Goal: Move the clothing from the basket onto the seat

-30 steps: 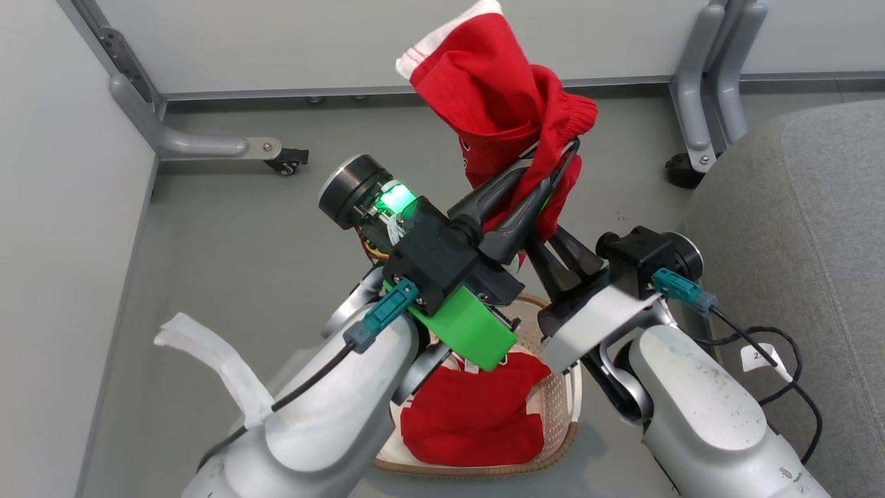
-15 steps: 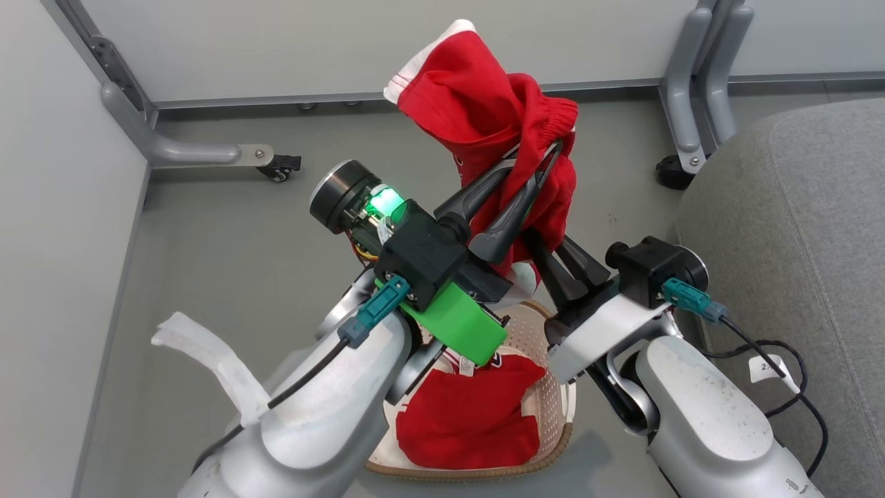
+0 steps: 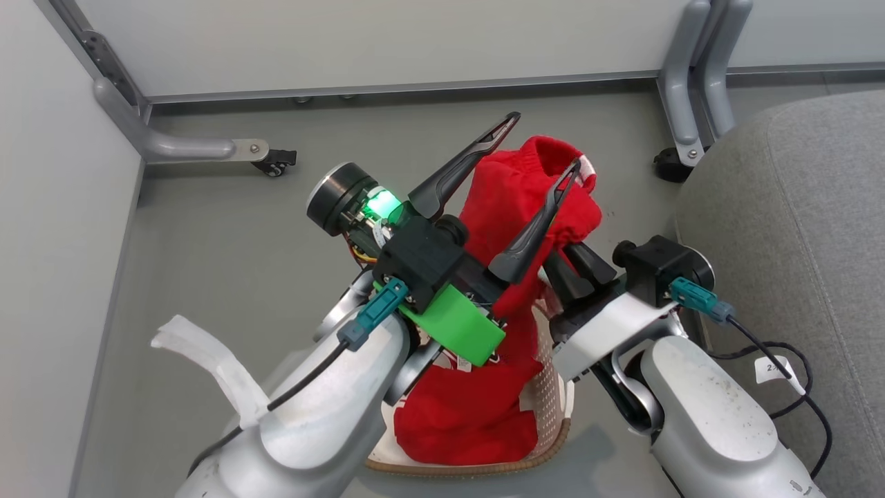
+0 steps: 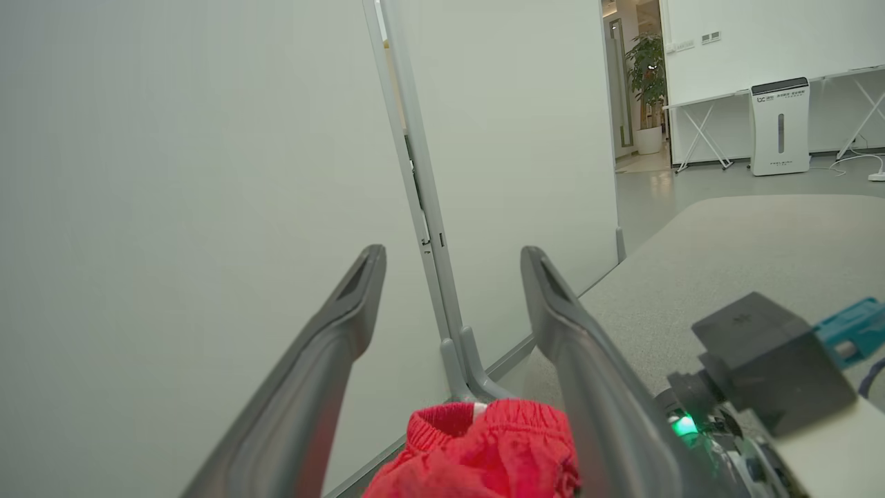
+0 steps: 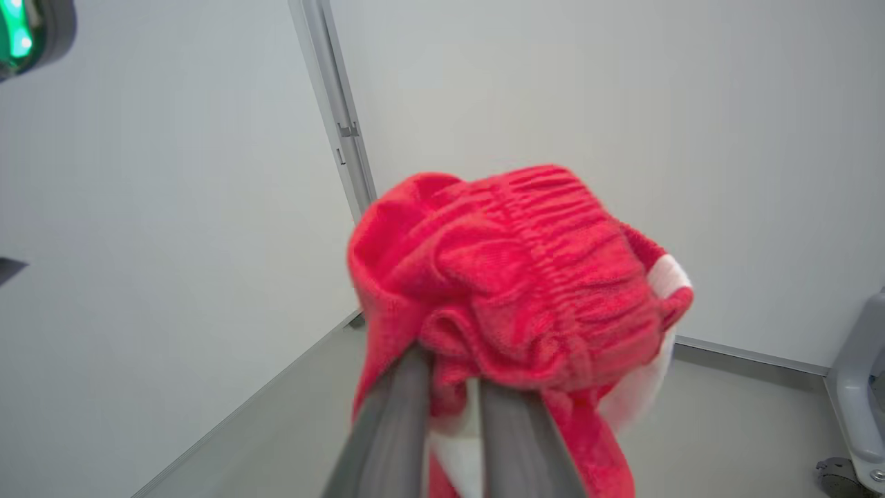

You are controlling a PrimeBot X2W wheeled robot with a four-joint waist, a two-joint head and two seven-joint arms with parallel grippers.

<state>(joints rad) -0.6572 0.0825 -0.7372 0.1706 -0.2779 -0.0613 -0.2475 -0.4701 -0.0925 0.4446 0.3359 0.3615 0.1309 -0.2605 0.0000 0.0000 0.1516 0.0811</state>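
Your right gripper [image 5: 453, 366] is pinched shut on 1 red garment [image 3: 515, 200], which is bunched above the basket [image 3: 556, 398] with its length trailing down toward it. Your left gripper [image 3: 546, 140] stands wide open, its 2 fingers [image 3: 456, 169] straddling the top of the bundle and holding nothing. The seat [image 3: 795, 242] lies to the right, nearer the right arm. One left finger crosses that path, and the partition leg [image 3: 674, 90] stands beyond. The other garment [image 3: 470, 415] lies in the basket.

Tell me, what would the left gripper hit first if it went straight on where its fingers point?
The left gripper would probably meet the white partition, near its grey post; the red garment sits below that line. Depth is hard to judge.
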